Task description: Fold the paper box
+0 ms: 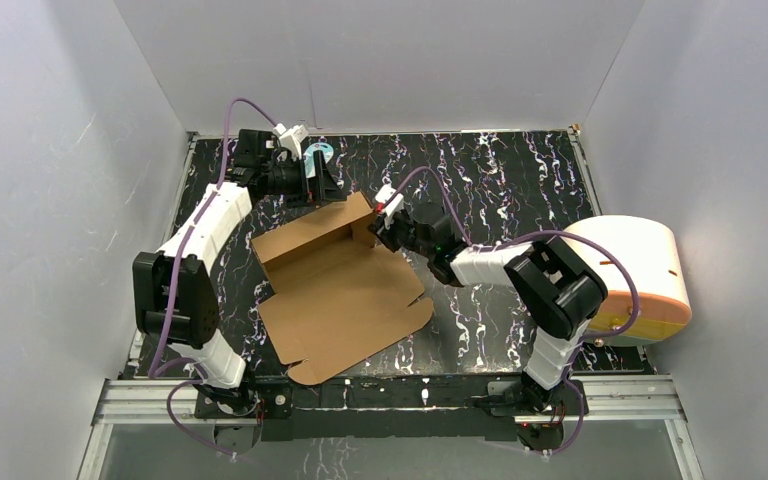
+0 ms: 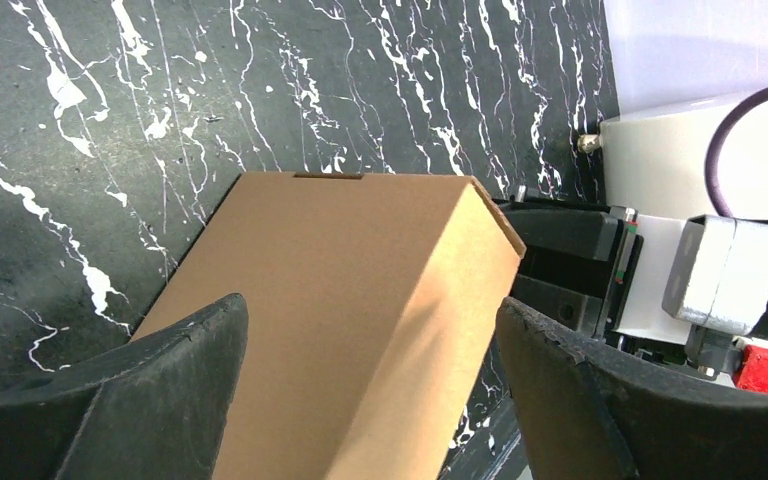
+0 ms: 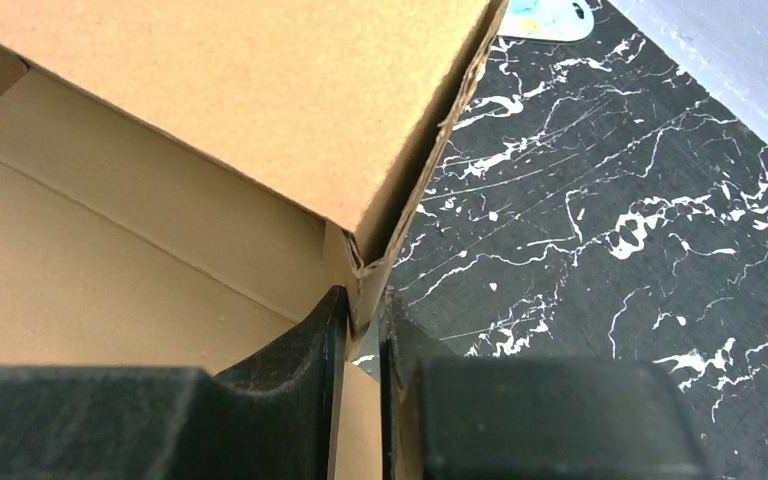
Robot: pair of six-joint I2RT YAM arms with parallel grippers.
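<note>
Right gripper (image 3: 362,312) was clamped on the paper box (image 1: 345,295), its two dark fingers (image 3: 300,345) nearly together with a thin cardboard edge pinched between them at the box's far right corner, just below where a raised wall met the side. The box lay on the bench (image 1: 520,180), left of centre and between the two arms, turned at an angle to the bench edges. Its near part was a broad flat panel with rounded corners, spread on the surface and reaching towards the arm bases. Its far part was creased upward, with a back wall tilted up and a shallow tray beginning to show behind the crease. Left gripper (image 2: 368,305) was spread wide near the right end of that raised wall, and in the left wrist view the brown wall stood between its fingers; whether either finger touched the cardboard could not be told. A slit showed in the wall's top edge. Beyond the box, near the far left edge of the bench and just behind the left gripper, lay a small white-and-blue oval item (image 1: 321,150). Well apart at the right side, behind the right arm's elbow, sat a large cream cylinder with an orange base (image 1: 645,265), lying on its side against the white wall (image 1: 380,60) that enclosed the black, white-veined bench.
</note>
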